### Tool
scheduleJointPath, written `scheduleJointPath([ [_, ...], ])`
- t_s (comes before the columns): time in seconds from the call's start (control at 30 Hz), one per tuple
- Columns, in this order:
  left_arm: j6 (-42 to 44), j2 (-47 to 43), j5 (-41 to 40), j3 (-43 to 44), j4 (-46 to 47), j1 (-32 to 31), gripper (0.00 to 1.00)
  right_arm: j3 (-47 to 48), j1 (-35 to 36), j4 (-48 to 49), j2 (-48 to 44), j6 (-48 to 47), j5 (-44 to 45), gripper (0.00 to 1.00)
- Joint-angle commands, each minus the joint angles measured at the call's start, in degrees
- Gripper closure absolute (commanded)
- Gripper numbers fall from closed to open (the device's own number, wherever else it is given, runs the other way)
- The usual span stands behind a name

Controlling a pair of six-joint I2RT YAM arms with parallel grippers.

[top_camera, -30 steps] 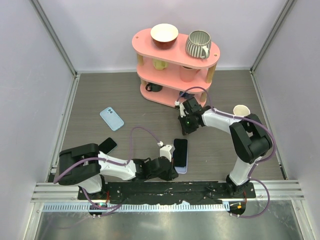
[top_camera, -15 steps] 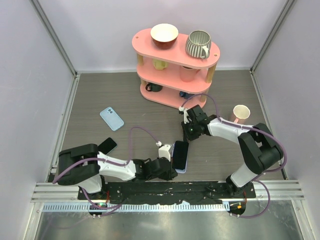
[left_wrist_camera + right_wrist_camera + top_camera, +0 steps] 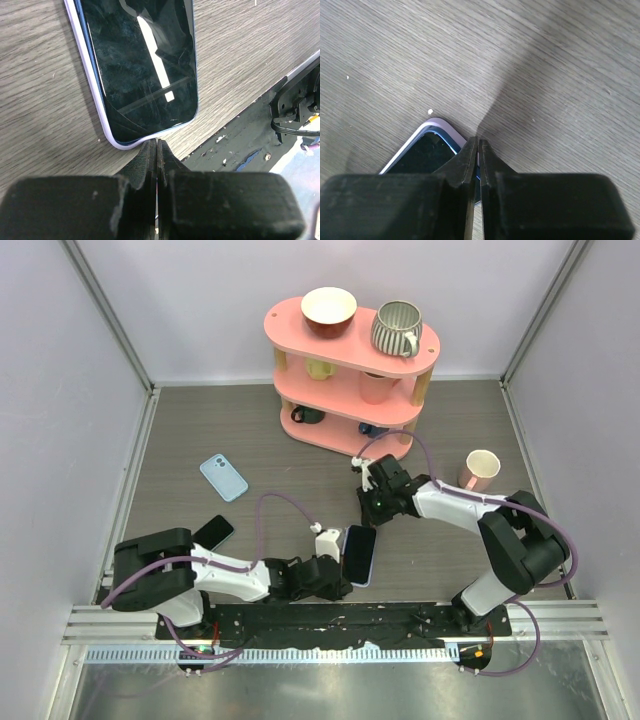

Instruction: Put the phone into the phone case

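The phone (image 3: 359, 550), black screen up, lies in a lilac phone case (image 3: 365, 580) near the table's front edge. Its lilac rim shows along the phone's side (image 3: 92, 85) and round its far corner (image 3: 437, 122). My left gripper (image 3: 339, 586) lies low on the table, shut, its tips (image 3: 156, 142) touching the case's near corner. My right gripper (image 3: 367, 520) is at the phone's far end. Its fingers stand almost together over that corner (image 3: 478, 141), with only a hairline slit between them. The screen (image 3: 140, 65) shows in the upper part of the left wrist view.
A light blue phone (image 3: 223, 477) lies at left centre and a black phone (image 3: 213, 531) near the left arm. A pink three-tier shelf (image 3: 350, 370) with a bowl and mugs stands at the back. A cream cup (image 3: 480, 468) sits at right. The black base rail (image 3: 400, 615) runs just in front of the phone.
My right arm has moved a little, to the phone's far end, uncovering more of the cream cup. The phone and case have turned slightly. The left gripper stays shut at the near corner.
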Motion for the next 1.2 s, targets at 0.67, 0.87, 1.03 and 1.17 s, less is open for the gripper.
scheduleJointPath([
  [0.67,3.11,-22.57,-6.17,4.15,-19.3,2.38,0.4,-1.89,2.63,-4.92,-20.58,29.07,14.93,0.33],
  [0.87,5.13,-24.6,0.31,2.93,-20.38,12.38,0.4,-13.07,3.07,3.07,-29.02,36.92,6.76,0.44],
  [1.03,6.1,-21.7,8.4,2.66,-18.88,19.08,0.41,-16.41,3.33,3.25,-29.81,37.45,5.52,0.51],
  [1.17,7.07,-19.51,10.52,3.62,-18.44,20.23,0.43,-19.05,3.95,6.5,-28.42,38.5,4.28,0.58],
])
